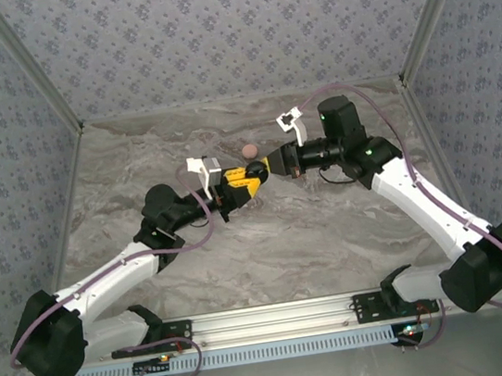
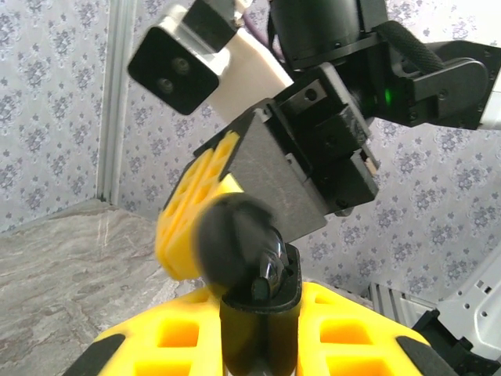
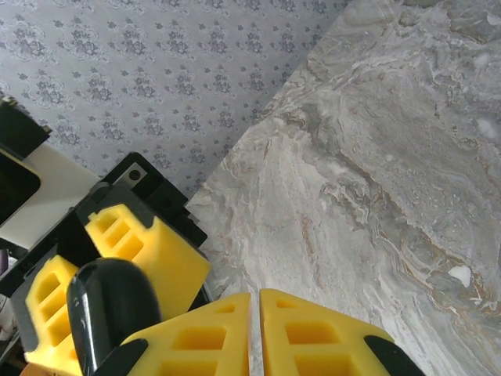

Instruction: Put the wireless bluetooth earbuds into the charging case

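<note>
The left claw (image 2: 258, 325) is clamped narrow on the charging case (image 2: 254, 345), which stands upright between its yellow fingers (image 2: 168, 337) with the rounded lid (image 2: 228, 239) tipped over the mouth. The right claw (image 3: 255, 329) is nearly closed, and whether anything tiny sits between its tips cannot be told. The step in hand looks like seating an earbud or pressing the lid home, the right claw's tips being just beside the lid. To do it well, the left claw should hold the case steady while the right claw pushes gently along the case's own axis, so the case does not twist out of the grip. The left wrist view shows a glossy dark piece (image 2: 271, 270) lodged in the case's mouth under the lid, possibly an earbud. From the right wrist the case presents its rounded back, with the marble table (image 3: 376, 172) below. The top view adds a small brownish round object (image 1: 249, 152) on the table just beyond the two claws.
</note>
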